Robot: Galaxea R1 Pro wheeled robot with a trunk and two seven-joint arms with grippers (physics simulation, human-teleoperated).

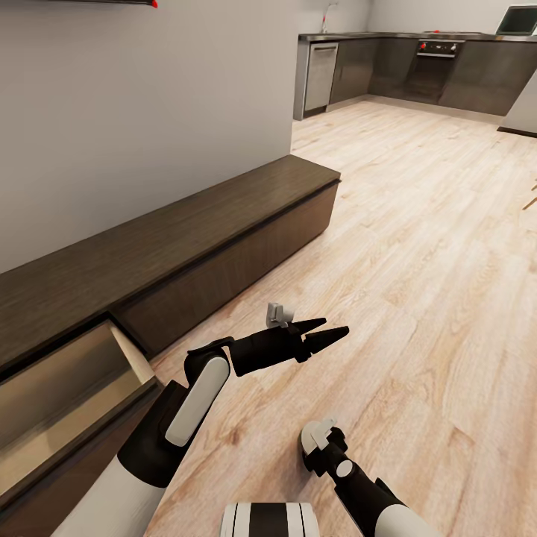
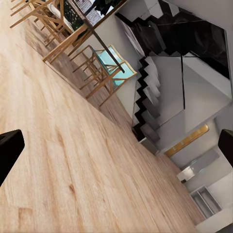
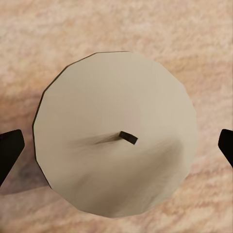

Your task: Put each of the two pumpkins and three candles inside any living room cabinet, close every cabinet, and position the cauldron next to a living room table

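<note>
A candle (image 3: 116,97) stands upright on the wood floor, seen in the right wrist view as a pale round top with a short dark wick. My right gripper (image 3: 116,145) hangs open straight above it, a dark fingertip on either side and neither touching it. In the head view the right wrist (image 1: 328,446) points down at the floor near my base and only partly hides the candle. The left gripper (image 1: 335,326) is open and empty, held level over the floor in front of the cabinet (image 1: 224,216). The cabinet's left drawer (image 1: 67,395) is pulled open, showing a pale interior.
The long cabinet runs along the grey wall (image 1: 149,112) on my left. Open wood floor (image 1: 432,283) stretches ahead to a kitchen with dark counters (image 1: 418,67). The left wrist view shows wooden dining chairs (image 2: 97,68) and a dark staircase (image 2: 160,73) farther off.
</note>
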